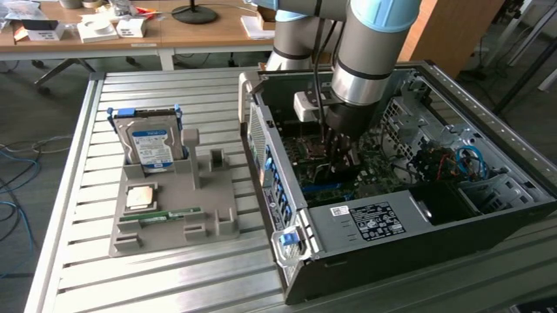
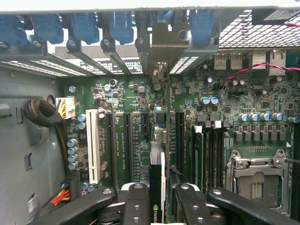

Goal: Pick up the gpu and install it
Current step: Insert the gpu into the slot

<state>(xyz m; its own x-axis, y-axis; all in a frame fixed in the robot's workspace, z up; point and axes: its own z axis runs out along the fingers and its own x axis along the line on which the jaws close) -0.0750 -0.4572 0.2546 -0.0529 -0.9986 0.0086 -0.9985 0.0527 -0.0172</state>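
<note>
Watching from beside the bench: the gripper [image 2: 161, 206] is down inside the open computer case [image 1: 366, 222], its fingers [image 2: 137, 206] clamped on the gpu [image 2: 155, 178], which stands edge-on between them over the motherboard [image 2: 126, 93]. Its metal bracket [image 2: 165, 42] sits at the rear slot openings. Pick-up judged done, since the card is in the case and the grey holder [image 1: 174, 222] carries only the hard drive [image 1: 152, 143], CPU and memory stick [image 1: 169, 215]. Seating in the expansion slots [image 2: 129, 140] cannot be confirmed, so install counts as unfinished.
</note>
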